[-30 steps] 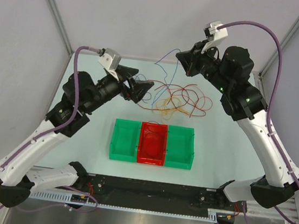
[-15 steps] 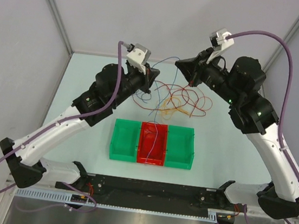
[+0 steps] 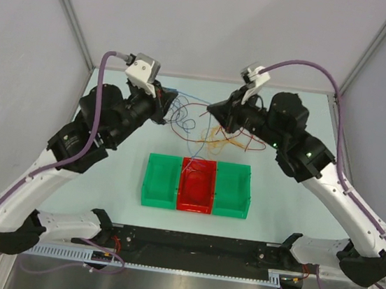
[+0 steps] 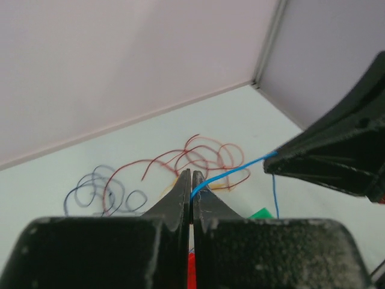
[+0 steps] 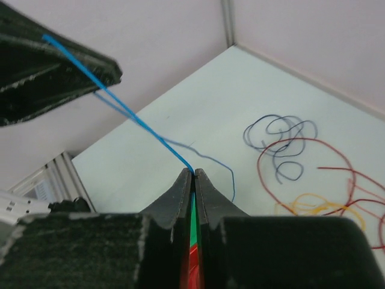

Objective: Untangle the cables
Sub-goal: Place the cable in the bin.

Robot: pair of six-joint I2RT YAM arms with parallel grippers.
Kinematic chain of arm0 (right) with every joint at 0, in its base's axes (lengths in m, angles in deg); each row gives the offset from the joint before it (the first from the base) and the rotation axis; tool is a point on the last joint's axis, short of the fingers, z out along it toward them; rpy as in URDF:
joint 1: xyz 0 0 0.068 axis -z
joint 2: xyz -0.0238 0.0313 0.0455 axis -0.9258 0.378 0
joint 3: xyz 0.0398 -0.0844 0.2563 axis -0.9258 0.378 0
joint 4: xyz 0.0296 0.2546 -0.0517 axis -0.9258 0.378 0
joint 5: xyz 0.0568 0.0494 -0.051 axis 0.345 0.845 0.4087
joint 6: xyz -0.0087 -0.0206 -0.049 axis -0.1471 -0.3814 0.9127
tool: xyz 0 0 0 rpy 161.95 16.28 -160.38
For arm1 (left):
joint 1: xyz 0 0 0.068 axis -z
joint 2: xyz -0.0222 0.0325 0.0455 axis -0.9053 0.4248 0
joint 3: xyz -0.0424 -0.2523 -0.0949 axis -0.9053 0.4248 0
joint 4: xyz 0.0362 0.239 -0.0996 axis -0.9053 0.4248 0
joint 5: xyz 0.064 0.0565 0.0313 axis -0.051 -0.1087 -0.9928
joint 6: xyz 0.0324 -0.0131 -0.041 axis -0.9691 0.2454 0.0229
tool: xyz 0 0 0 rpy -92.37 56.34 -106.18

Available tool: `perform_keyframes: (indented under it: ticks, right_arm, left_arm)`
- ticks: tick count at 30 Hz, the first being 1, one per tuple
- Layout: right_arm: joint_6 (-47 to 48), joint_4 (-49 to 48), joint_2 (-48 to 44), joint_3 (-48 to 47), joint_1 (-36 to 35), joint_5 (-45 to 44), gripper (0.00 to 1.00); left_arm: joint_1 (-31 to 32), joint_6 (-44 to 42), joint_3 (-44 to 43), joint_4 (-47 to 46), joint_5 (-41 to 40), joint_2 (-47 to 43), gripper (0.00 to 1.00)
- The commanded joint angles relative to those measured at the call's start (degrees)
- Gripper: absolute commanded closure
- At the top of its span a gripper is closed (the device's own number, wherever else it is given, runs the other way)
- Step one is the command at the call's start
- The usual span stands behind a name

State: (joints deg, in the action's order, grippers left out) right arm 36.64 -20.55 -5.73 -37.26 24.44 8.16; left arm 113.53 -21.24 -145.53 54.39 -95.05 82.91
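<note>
Just left of the middle of the tabletop (image 3: 279,190), the left fingers (image 4: 179,195) are pressed shut on a bright blue cable (image 5: 129,114), held up off the surface. It runs almost straight across to the right fingers (image 5: 182,192), which are also clamped shut on it. Beneath them a loose tangle lies on the tabletop: dark blue loops (image 3: 182,118), yellow-orange cable (image 3: 218,144) and red cable (image 3: 248,126). Nearer, a green bin (image 3: 152,182), a red bin (image 3: 200,163) and a second green bin (image 3: 243,193) stand touching in a row.
</note>
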Motion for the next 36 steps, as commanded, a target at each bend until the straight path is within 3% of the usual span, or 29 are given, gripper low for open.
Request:
perform_keyframes:
  ticks: [1, 6, 9, 12, 16, 18, 20, 22, 27, 36]
  right_arm:
    - [2.0, -3.0, 0.9, 3.2, -6.2, -4.9, 0.93]
    - [4.4, -4.2, 7.7, 3.1, -14.8, -15.4, 1.0]
    - [3.0, -3.6, 12.9, 2.8, -15.3, -13.5, 1.0]
    - [2.6, -2.9, 16.0, 2.5, -16.5, -14.5, 0.87]
    - [2.7, -2.7, 16.4, 2.9, -17.1, -15.8, 0.45]
    - [2.9, -1.9, 15.5, 2.9, -17.1, -16.5, 0.33]
    - [3.0, 0.0, 13.8, 3.0, -16.9, -18.5, 0.29]
    - [3.0, 1.5, 12.2, 3.6, -16.3, -19.3, 0.17]
    - [2.5, 7.2, 4.6, 6.2, -13.3, -22.3, 0.11]
    - [-0.8, 9.9, -5.0, 13.2, -3.9, -20.0, 0.09]
  left_arm:
    - [-0.6, 0.0, -3.4, 8.1, -11.1, -6.0, 1.0]
    - [-0.6, 0.2, -7.6, 13.3, -14.1, -8.3, 1.0]
    - [-0.6, 0.6, -11.8, 17.9, -14.4, -7.4, 1.0]
    - [-0.6, 1.6, -11.7, 20.9, -15.3, -7.1, 1.0]
    - [-0.6, 3.6, -5.7, 20.1, -16.4, -9.6, 1.0]
    - [-0.6, 4.0, -2.6, 19.5, -16.5, -11.1, 1.0]
    - [-0.7, 4.7, -0.2, 19.3, -16.9, -11.9, 1.0]
    - [-0.7, 5.0, 1.5, 18.7, -17.3, -12.8, 1.0]
    - [-0.7, 6.0, 7.1, 16.8, -18.6, -13.4, 1.0]
    - [-0.7, 8.4, 15.0, 11.2, -19.1, -13.1, 1.0]
